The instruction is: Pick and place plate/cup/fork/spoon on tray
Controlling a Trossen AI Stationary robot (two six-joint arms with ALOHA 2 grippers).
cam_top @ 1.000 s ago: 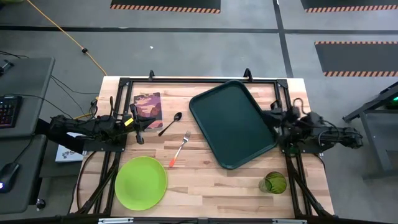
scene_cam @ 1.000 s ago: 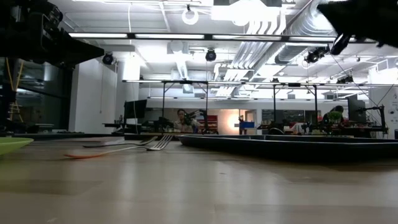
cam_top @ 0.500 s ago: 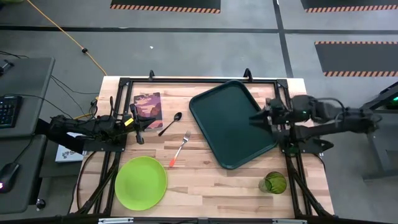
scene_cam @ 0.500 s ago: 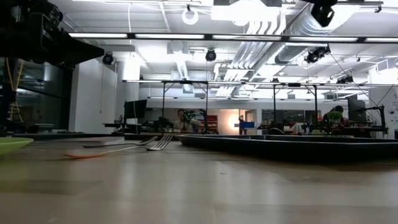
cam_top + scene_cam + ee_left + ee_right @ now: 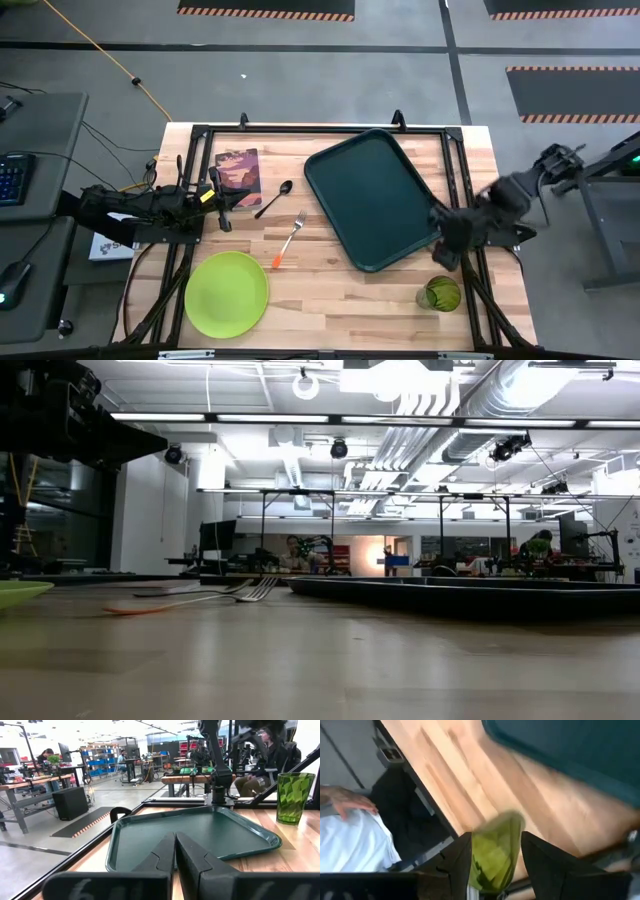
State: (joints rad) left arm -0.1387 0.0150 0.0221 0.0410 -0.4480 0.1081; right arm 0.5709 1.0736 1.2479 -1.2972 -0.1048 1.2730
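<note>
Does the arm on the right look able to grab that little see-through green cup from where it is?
Probably yes. The right gripper hangs open just above the small translucent green cup, which stands alone near the table's edge beside the dark-green rectangular tray, with nothing between them.

Four cameras: one overhead, one at table height, one on each wrist

The high view looks straight down on the whole table [image 5: 330,285]; the low view sits at its surface, facing level into the room. The left wrist view looks close across the tray [image 5: 200,832] to the cup [image 5: 294,797]; the right wrist view looks down, close, on the cup [image 5: 495,850]. All views share the tray
</note>
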